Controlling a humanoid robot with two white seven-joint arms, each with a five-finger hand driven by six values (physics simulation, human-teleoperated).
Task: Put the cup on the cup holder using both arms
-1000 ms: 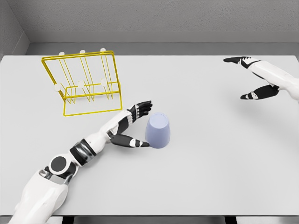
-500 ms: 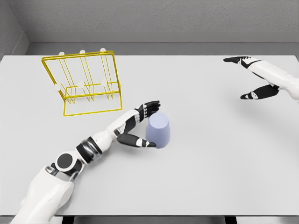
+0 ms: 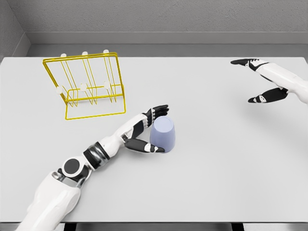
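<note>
Hands [image 3: 146, 129], two; one cup [image 3: 163, 134], one holder [image 3: 84, 86].

Left hand [image 3: 144, 130] cradling inverted cup [image 3: 162, 134]; yellow holder [image 3: 86, 86] well apart.

Both arms wear smooth, glossy white shells. The left arm [image 3: 72, 180] has a black disc set in a silver ring at its elbow and dark banding along the forearm. The left hand [image 3: 144, 130] and right hand [image 3: 260, 79] have black, segmented fingers with pale knuckle joints.
</note>
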